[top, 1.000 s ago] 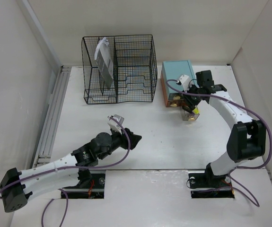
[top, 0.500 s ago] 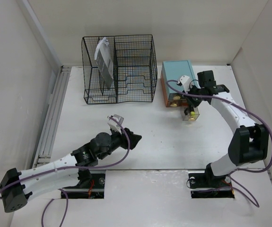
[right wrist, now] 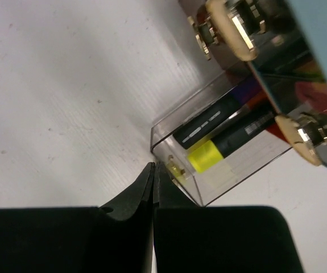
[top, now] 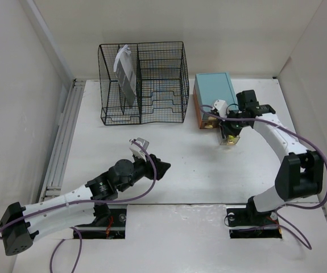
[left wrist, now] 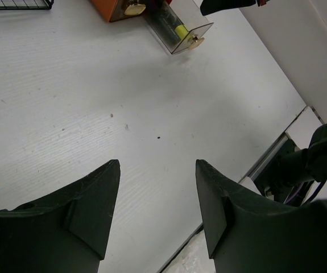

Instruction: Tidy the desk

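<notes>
1 mesh rack (top: 143, 82), 1 teal-topped box (top: 214, 90), 1 clear drawer (top: 230, 140).

White walls (top: 208, 28), metal side rail (top: 61, 142), even light

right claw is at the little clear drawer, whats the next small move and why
Probably push the clear drawer in toward the teal-topped box. The right claw is shut with its tips at the drawer's front beside the small knob, the drawer stands pulled out, and pens already lie inside it.
</notes>
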You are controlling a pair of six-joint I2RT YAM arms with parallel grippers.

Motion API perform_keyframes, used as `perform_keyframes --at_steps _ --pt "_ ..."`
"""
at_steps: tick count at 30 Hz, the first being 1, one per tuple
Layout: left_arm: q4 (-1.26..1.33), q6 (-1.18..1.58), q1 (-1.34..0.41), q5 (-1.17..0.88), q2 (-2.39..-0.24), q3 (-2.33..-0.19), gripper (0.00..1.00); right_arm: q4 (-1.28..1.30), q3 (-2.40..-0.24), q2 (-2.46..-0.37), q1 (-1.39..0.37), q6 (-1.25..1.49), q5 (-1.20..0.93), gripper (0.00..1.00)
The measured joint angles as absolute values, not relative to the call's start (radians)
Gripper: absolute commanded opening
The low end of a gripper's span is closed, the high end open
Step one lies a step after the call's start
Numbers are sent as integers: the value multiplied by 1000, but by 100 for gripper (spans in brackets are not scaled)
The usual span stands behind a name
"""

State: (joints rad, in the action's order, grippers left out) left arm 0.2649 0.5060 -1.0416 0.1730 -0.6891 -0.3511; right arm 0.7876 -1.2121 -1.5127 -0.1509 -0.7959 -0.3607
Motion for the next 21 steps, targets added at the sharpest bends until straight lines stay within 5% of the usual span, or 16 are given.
perform_keyframes --at_steps 11,21 --pt "266 506 -1042 172 -689 -351 54 915 -1098 -1410 -146 -945 -346 0" --pt "267 509 -1042 171 -678 -351 57 692 -1048 -1557 -139 -857 -116 0"
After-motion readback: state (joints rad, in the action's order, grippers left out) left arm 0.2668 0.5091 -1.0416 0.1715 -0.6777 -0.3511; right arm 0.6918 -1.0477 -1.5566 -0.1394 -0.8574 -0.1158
